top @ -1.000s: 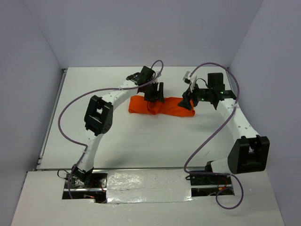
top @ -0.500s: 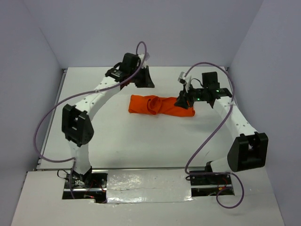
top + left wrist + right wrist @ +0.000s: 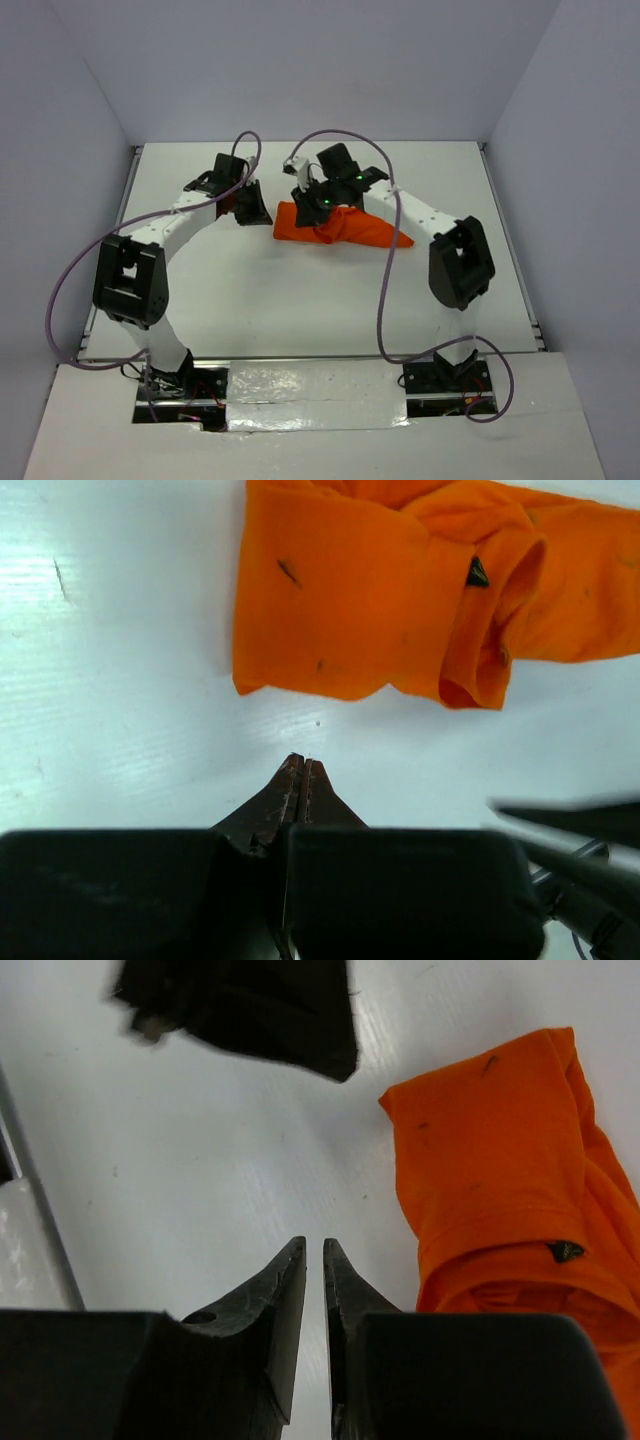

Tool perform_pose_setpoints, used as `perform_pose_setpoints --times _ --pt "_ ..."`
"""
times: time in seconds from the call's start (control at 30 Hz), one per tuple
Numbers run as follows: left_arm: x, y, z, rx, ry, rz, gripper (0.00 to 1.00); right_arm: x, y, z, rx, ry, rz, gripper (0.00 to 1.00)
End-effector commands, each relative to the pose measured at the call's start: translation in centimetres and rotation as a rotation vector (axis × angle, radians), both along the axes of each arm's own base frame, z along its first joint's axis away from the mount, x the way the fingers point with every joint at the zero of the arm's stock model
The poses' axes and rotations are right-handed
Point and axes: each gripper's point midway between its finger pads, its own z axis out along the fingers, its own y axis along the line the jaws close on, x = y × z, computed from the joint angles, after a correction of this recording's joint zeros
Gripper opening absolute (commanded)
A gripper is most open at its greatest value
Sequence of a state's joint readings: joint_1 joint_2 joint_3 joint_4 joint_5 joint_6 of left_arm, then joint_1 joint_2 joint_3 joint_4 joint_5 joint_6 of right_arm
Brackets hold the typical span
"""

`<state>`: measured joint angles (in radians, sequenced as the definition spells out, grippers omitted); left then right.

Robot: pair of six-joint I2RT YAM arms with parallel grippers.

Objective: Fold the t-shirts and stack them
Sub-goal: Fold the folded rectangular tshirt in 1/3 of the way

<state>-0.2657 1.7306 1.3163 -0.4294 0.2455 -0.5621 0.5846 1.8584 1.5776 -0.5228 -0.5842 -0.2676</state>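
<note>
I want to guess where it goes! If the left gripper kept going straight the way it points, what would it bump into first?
Probably the t-shirt. The left gripper is shut, over bare table, and the shirt's near edge lies just ahead. Height is hard to judge, so it might touch the table first.

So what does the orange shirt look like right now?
The t-shirt is plain bright orange, soft cloth with no print, bunched into a long rumpled strip across the far middle of the white table. A sleeve opening and a small dark tag show, plus a few dark specks. Neither pincer holds it; the left pincer sits just short of its edge.
</note>
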Motion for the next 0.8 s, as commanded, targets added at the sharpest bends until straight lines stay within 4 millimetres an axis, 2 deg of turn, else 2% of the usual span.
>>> perform_pose_setpoints --times 0.0,0.07,0.2,0.37,0.43,0.63,0.77 --pt "0.3 -0.4 4.7 -0.050 -0.147 0.012 0.00 3.3 1.1 -1.9 -0.077 0.020 -0.172 0.20" --pt "-0.2 -0.1 4.3 -0.048 -0.142 0.017 0.00 4.4 1.4 -3.7 -0.125 0.057 -0.213 0.19" --pt "-0.8 0.0 5.0 -0.071 -0.167 0.024 0.00 5.2 0.5 -6.7 -0.214 0.076 -0.242 0.19" --pt "-1.0 -0.3 4.9 -0.091 -0.170 0.018 0.00 5.8 -3.0 -9.8 -0.295 0.114 -0.309 0.18" --pt "-0.9 -0.5 4.7 -0.098 -0.165 0.015 0.00 5.8 -4.3 -10.5 -0.308 0.135 -0.330 0.18" --pt "-0.1 -1.6 4.5 -0.146 -0.159 -0.008 0.00 6.5 -7.5 -10.9 -0.312 0.155 -0.384 0.18" --pt "1.1 -3.1 4.3 -0.206 -0.146 -0.040 0.01 6.5 -9.0 -12.6 -0.344 0.211 -0.400 0.18"
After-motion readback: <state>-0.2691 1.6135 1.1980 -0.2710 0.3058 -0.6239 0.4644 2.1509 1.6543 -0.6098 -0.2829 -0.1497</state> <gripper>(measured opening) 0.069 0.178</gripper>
